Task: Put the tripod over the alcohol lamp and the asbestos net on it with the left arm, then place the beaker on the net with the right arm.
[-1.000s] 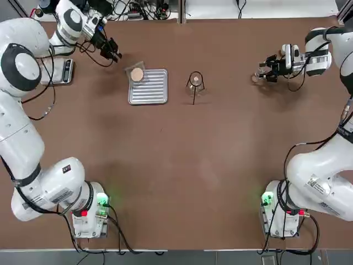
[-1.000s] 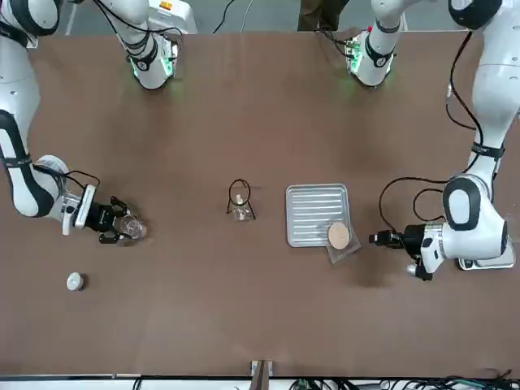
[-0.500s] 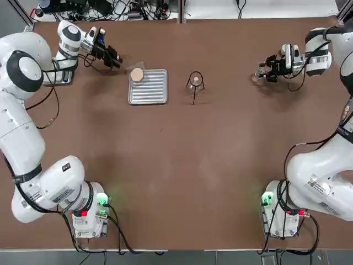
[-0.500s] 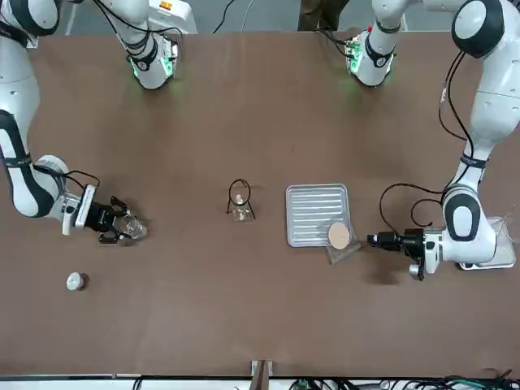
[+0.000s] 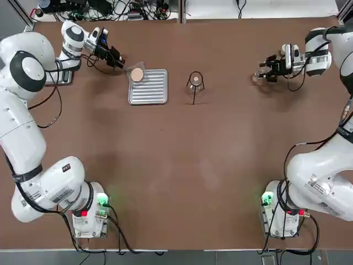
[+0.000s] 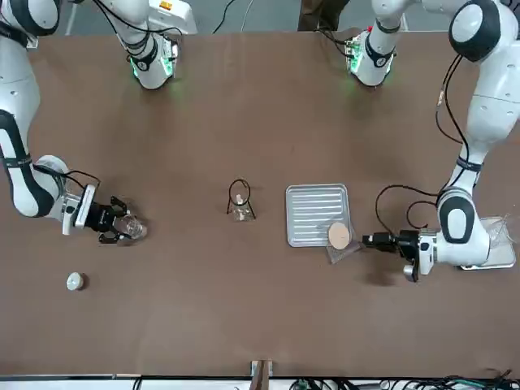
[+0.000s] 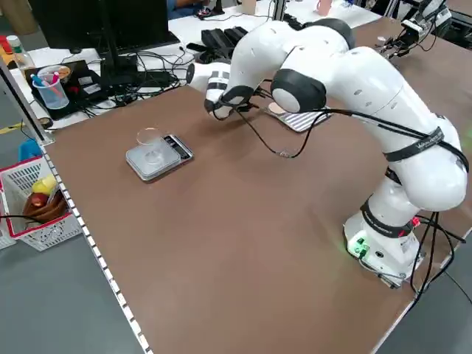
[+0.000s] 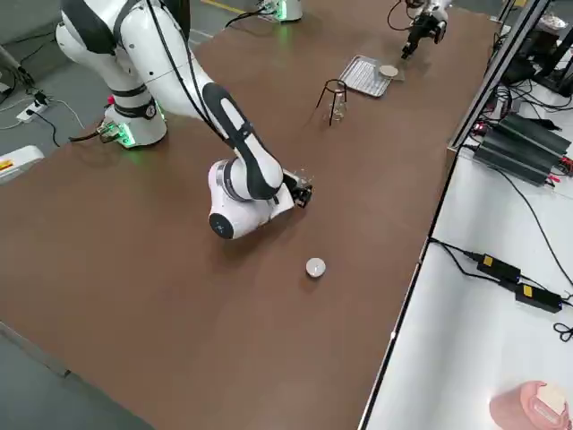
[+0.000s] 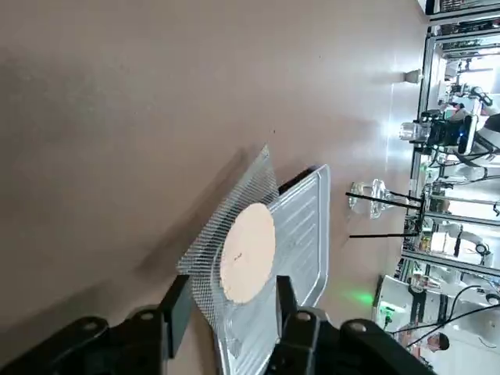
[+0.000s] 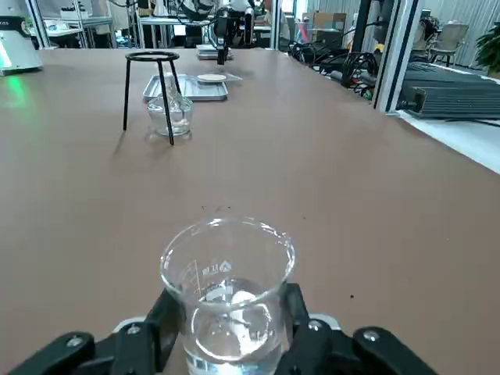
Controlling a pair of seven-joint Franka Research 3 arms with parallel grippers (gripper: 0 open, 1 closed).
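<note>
Step in hand: the asbestos net (image 9: 205, 262) is to be fetched; the tripod (image 5: 194, 81) already stands over the alcohol lamp (image 10: 169, 113).
Left tool (image 9: 236, 291): spread apart with nothing grasped, near the net's edge.
Next move: the edge should be pinched without the tray (image 5: 149, 88) being caught, then the net laid level on the ring.
Net, place: on the desk (image 5: 165, 165), partly over one end of the tray, tilted.
Net, look: thin grey mesh, round tan disc at its middle.
Right tool (image 10: 226, 324): closed around the beaker (image 10: 228, 293), well apart from the tripod.
Beaker, look: clear glass, pale printed marks.
</note>
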